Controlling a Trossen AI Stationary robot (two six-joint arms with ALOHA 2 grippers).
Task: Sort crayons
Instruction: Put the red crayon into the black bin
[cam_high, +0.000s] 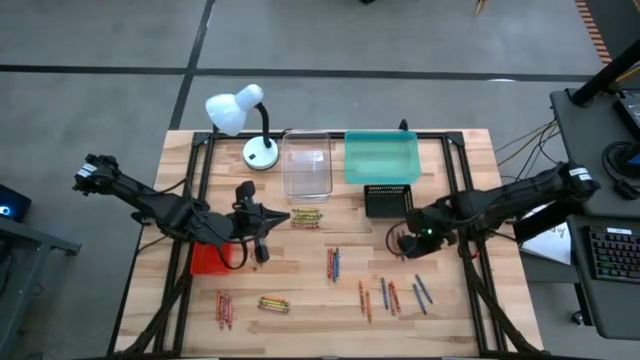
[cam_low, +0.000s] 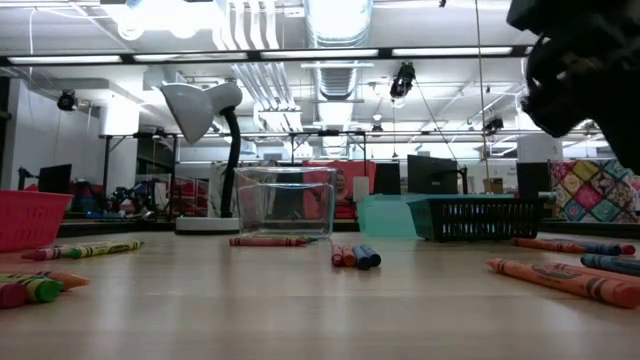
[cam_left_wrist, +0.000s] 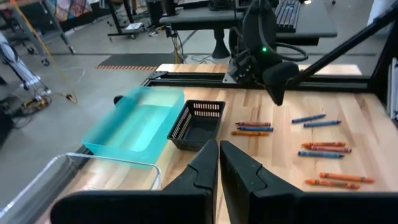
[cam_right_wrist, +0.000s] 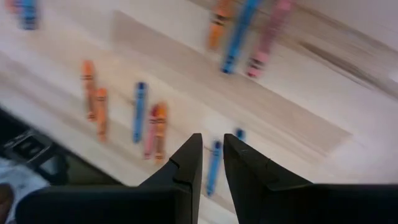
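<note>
**Crayons loose on table; neither gripper carrying one**

While both arms reach in over the wooden table, no crayon is seen in either tool. The left gripper sits left of centre, just beside the red tray, with its fingers pressed together and nothing between them. The right gripper hangs above the table right of centre, just in front of the black tray; its fingers stand a narrow gap apart, and the right wrist view shows only bare wood and crayons below that gap, so nothing is grasped.

The crayons lie in small scattered groups on the table top:
- a yellowish cluster just in front of the clear tray;
- a red and blue group at centre;
- orange, red and blue sticks toward the front right, nearest the right gripper;
- a reddish group and a yellow group at front left, in front of the red tray.

Whether any crayon lies inside a tray cannot be told. The teal tray stands at the back beside the clear one. A white desk lamp stands at the back left.
</note>
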